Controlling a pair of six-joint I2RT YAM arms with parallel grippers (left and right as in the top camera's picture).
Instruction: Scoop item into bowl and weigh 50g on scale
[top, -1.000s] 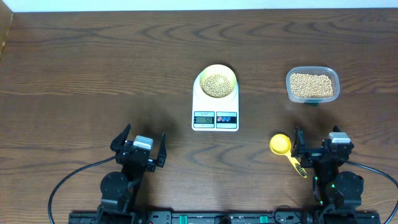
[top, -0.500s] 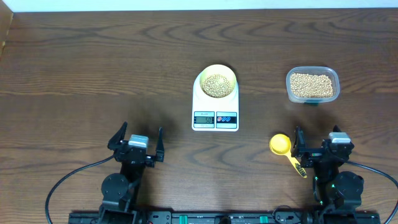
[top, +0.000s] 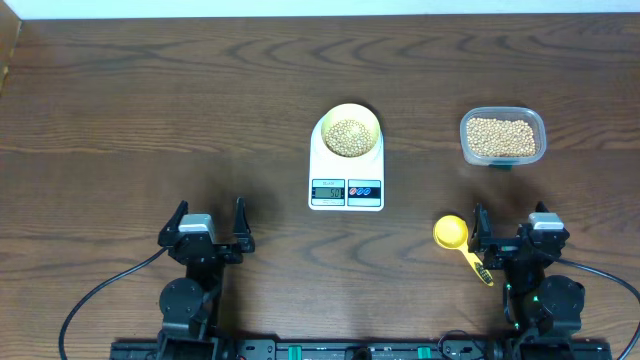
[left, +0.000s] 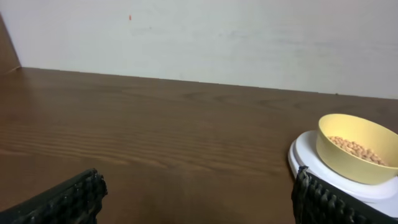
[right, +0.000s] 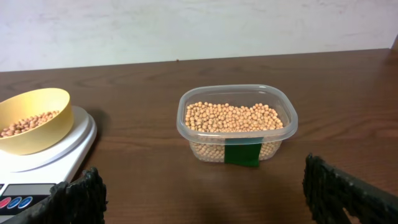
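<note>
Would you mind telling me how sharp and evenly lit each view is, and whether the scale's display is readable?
Overhead: even light, no glare, faint shadows; the display on the scale is too small to read. Left wrist: the bowl is slightly soft. Right wrist: the tub and its beans are crisp; the scale is cropped at the left edge.

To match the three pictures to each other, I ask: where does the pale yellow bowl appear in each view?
Overhead: the bowl is just right of the centre, on top of the scale.
Left wrist: the bowl is low at the right edge.
Right wrist: the bowl is at the left edge, partly cut off.
Shared landmark: the white scale under the bowl shows in all three views.
</note>
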